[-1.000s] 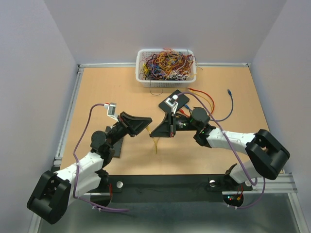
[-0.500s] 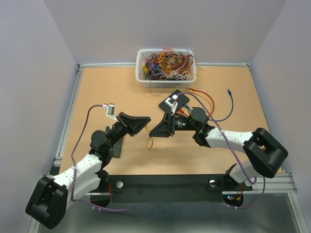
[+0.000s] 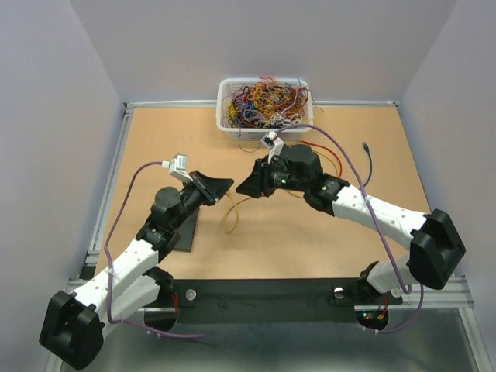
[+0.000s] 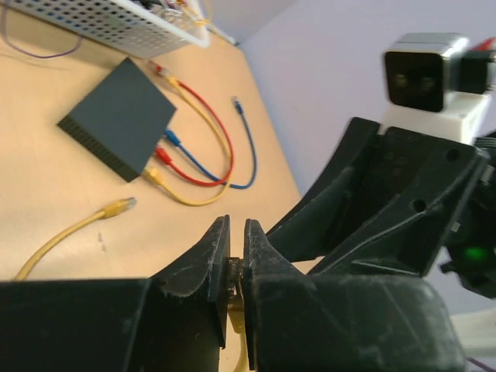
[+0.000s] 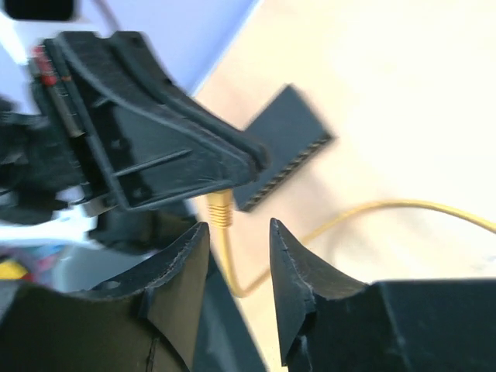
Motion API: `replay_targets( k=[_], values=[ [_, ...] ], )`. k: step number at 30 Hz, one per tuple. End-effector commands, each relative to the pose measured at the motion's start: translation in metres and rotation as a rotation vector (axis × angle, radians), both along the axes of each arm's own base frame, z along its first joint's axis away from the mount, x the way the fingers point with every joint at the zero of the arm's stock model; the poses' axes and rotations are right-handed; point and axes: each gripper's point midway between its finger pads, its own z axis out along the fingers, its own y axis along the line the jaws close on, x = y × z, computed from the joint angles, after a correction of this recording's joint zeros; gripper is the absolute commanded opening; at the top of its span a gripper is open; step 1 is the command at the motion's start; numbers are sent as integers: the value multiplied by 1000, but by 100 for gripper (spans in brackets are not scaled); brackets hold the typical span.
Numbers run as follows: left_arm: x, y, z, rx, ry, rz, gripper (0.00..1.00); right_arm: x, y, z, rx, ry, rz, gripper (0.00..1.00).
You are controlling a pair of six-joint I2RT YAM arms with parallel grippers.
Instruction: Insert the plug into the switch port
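Top camera looks down on the table (image 3: 170, 132); both close wrist cameras share the yellow cable (image 5: 220, 208).

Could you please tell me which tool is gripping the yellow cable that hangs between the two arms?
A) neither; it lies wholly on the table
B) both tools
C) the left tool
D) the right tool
C: the left tool is pinched shut on the yellow cable, with the plug poking out below its fingers in the right wrist view, while the right tool stands open.
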Motion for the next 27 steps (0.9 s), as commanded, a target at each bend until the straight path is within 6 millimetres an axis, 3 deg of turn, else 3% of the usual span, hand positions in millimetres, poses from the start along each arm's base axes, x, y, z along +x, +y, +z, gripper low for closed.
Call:
replay_targets(
  k=[1, 11, 27],
  values=[
    [15, 6, -2, 87, 52, 80, 0, 22, -16, -21, -231, -80, -112, 41],
    [20, 4, -8, 102, 86, 109, 0, 12, 8, -23, -279, -127, -64, 40],
    [21, -2, -8, 109, 91, 104, 0, 6, 26, -25, -282, -129, -25, 43]
  ],
)
